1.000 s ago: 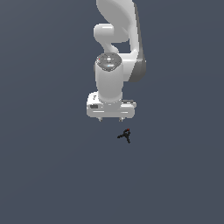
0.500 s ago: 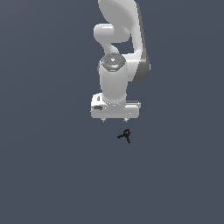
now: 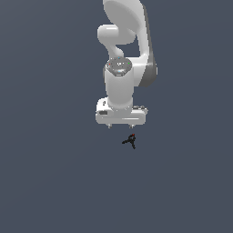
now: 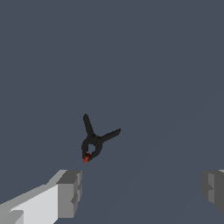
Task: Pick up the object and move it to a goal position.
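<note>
White simulated arm with a wide claw body and grey pads

The arm [image 3: 125, 45] is glossy white, built of rounded, bulbous links, with a dark grey band along the side of the upper link and joint. Above the claw [image 3: 120, 127] sits a round grey cap ringed with tiny coloured marks. The claw body is a broad, flat white block with a small dark mark on its face; two short stubs poke out beneath it. In the wrist view the fingers [image 4: 65, 192] are white and boxy, ending in blocky grey pads.
</note>
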You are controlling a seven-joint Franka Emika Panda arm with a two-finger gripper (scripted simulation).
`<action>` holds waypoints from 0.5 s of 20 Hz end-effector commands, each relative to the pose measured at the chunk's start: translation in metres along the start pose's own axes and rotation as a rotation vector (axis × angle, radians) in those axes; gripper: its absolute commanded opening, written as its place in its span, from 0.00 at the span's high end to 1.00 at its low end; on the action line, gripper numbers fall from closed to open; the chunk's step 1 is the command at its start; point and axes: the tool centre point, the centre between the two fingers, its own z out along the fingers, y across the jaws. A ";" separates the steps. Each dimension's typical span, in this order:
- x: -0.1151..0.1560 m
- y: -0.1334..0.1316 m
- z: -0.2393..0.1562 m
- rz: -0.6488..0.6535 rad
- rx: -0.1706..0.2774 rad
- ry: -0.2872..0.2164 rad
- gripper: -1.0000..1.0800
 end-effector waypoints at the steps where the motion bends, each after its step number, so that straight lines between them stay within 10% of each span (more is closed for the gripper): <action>1: 0.000 -0.003 0.005 0.018 -0.001 -0.001 0.04; 10: -0.001 -0.021 0.035 0.146 -0.012 -0.003 0.04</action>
